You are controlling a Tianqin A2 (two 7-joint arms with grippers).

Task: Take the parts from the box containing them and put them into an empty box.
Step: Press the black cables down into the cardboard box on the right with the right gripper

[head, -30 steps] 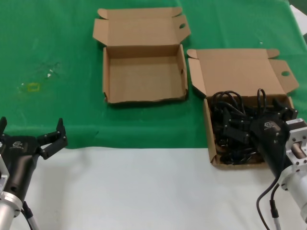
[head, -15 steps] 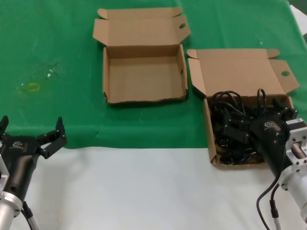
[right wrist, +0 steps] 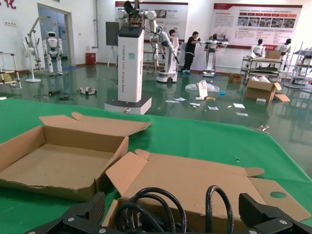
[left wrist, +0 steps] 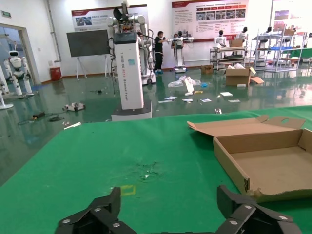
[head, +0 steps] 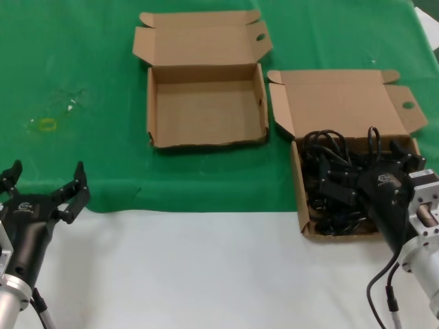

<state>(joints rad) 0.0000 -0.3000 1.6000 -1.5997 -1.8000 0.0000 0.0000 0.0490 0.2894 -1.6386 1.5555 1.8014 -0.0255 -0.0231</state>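
The box containing them [head: 300, 199] is a brown mailer at the right, its lid [head: 343, 99] folded back. It is filled with tangled black parts [head: 329, 185], whose cable loops [right wrist: 161, 204] stick up. My right gripper [head: 367, 168] sits low over these parts, open, with the loops between its fingers [right wrist: 95, 204] and nothing pinched. The empty box [head: 206, 106] lies farther back at the middle, also showing as the empty box [right wrist: 58, 165] and the empty box [left wrist: 273, 165] in the wrist views. My left gripper [head: 44, 179] hovers open at the near left, holding nothing.
A green cloth [head: 82, 55] covers the far half of the table and the near half is white [head: 206, 274]. A small yellow mark [head: 46, 124] and a scuff lie on the cloth at the left. The cloth's edge shows at the far right corner.
My left gripper has shifted a little, its fingertips now slightly farther from me. The right gripper and both boxes have not moved.
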